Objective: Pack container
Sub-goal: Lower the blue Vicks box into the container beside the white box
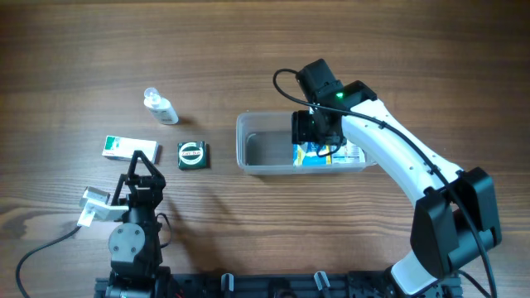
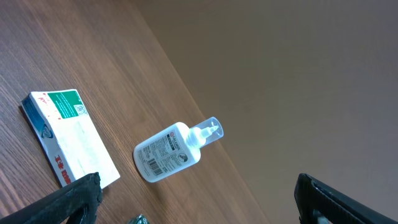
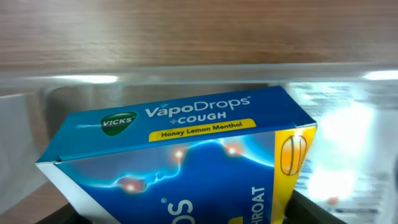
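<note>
The clear plastic container stands right of the table's middle. My right gripper is over its right half, shut on a blue VapoDrops box that sits tilted inside it. In the right wrist view the box fills the space between my fingers, with the container's far wall behind it. A white pack lies in the container's right end. My left gripper is open and empty at the lower left; in the left wrist view its fingers are spread wide.
A small white bottle lies left of the container. A white and green box and a dark green packet lie in front of my left gripper.
</note>
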`<action>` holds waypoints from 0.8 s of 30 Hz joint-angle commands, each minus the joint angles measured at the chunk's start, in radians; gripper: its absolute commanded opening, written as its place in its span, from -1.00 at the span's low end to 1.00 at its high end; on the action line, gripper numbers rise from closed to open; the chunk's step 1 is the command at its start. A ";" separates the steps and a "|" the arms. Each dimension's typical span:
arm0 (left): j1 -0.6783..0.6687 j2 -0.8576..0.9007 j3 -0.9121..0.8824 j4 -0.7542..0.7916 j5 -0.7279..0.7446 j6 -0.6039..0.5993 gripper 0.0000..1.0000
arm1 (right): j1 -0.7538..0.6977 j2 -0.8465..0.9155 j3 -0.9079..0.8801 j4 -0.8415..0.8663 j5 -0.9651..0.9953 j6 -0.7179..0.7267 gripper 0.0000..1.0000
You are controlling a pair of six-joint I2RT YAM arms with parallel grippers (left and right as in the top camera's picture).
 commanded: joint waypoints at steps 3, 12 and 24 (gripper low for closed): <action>0.007 -0.007 -0.004 0.000 -0.014 -0.009 1.00 | 0.003 0.016 -0.011 -0.049 0.110 0.017 0.22; 0.007 -0.007 -0.004 0.000 -0.014 -0.009 1.00 | 0.003 0.016 -0.012 -0.051 0.109 -0.030 0.41; 0.007 -0.007 -0.004 0.000 -0.014 -0.009 1.00 | 0.003 0.016 -0.012 -0.083 0.030 -0.095 0.61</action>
